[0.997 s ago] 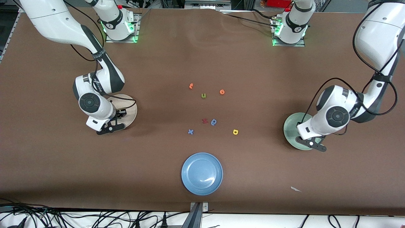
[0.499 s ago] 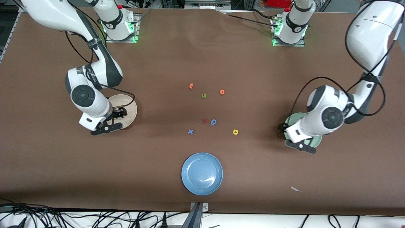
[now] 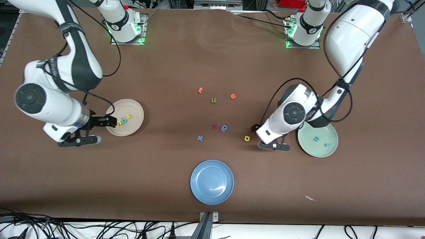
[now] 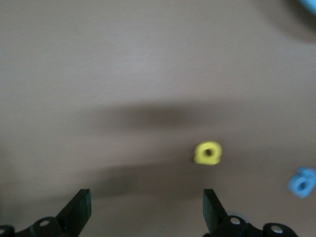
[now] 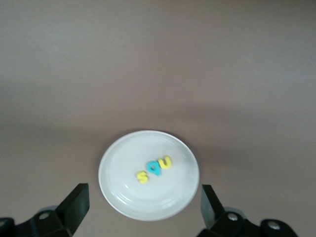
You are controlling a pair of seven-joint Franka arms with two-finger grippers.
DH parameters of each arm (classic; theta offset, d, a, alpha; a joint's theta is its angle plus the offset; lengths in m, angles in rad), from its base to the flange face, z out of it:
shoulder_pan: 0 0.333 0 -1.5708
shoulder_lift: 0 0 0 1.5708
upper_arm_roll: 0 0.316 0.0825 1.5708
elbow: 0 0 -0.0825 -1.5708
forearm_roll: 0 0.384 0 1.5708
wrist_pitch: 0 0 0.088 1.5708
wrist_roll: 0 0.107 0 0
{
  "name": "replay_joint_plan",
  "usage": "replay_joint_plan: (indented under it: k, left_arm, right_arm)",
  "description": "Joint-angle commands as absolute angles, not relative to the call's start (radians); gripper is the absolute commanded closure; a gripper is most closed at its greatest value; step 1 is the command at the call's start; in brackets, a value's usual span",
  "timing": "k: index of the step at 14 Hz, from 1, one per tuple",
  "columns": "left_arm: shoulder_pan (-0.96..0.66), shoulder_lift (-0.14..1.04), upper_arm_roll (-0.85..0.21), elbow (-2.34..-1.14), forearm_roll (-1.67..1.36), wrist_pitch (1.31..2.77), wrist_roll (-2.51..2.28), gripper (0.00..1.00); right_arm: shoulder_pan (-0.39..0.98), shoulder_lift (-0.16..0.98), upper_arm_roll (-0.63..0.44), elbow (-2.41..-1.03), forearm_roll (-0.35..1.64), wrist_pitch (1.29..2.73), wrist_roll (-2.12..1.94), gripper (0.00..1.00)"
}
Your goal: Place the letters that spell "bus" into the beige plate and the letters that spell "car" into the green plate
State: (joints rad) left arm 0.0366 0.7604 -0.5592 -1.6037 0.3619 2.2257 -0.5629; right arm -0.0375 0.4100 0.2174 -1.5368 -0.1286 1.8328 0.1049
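Note:
The beige plate point(image 3: 133, 109) point(image 5: 170, 193) holds a yellow u point(image 3: 118, 122) point(image 5: 165, 162), a teal b point(image 3: 123, 120) point(image 5: 155, 169) and a yellow s point(image 3: 128, 116) point(image 5: 142, 177) in a row. My right gripper point(image 3: 111, 121) point(image 5: 143, 205) hangs open and empty over that plate's rim. The green plate point(image 3: 312, 131) holds a teal c point(image 3: 317, 138) and a teal r point(image 3: 327, 144). A yellow a point(image 3: 247, 138) point(image 4: 208, 153) lies on the table. My left gripper point(image 3: 255, 127) point(image 4: 145, 215) is open and empty above the table just beside it, between it and the green plate.
A blue plate point(image 3: 212, 182) sits near the front edge. Loose letters lie mid-table: two orange ones point(image 3: 200, 90) point(image 3: 233, 96), an olive u point(image 3: 213, 100), a red one point(image 3: 214, 126), a blue round one point(image 3: 224, 127) point(image 4: 302, 181), a blue x point(image 3: 200, 138). A white scrap point(image 3: 310, 198) lies near the front.
Both grippers opened and lifted off their plates. The right arm drew back toward its end of the table. The left arm swung from the green plate toward the yellow a.

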Motion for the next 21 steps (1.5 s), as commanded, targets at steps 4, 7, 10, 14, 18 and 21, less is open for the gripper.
replay_joint_plan:
  k: [4,7,10,14,18,21]
  left_arm:
    - [-0.19,0.851,-0.382,-1.467,0.344,2.246,-0.715,0.06]
    - [-0.193,0.876,-0.38,-1.453,0.347,2.253,-0.725,0.11]
    - [-0.212,0.887,-0.376,-1.451,0.348,2.27,-0.758,0.22]
    - [-0.219,0.894,-0.374,-1.451,0.35,2.287,-0.765,0.36]
    - [-0.221,0.907,-0.362,-1.437,0.35,2.289,-0.77,0.45]
    - [-0.219,0.908,-0.359,-1.436,0.35,2.289,-0.769,0.53]
  right_arm:
    - [-0.034,0.24,0.109,-1.507,-0.11,1.713,0.094,0.0]
    - [0.006,0.066,-0.02,-1.71,0.059,1.759,0.103,0.0]
    - [0.021,-0.093,-0.032,-1.941,0.08,1.952,0.11,0.0]
    - [0.021,-0.066,-0.044,-1.872,0.045,1.858,0.094,0.0]
    - [0.031,0.011,-0.034,-1.726,-0.012,1.69,0.11,0.0]
    - [0.028,0.012,-0.035,-1.727,-0.009,1.692,0.109,0.0]
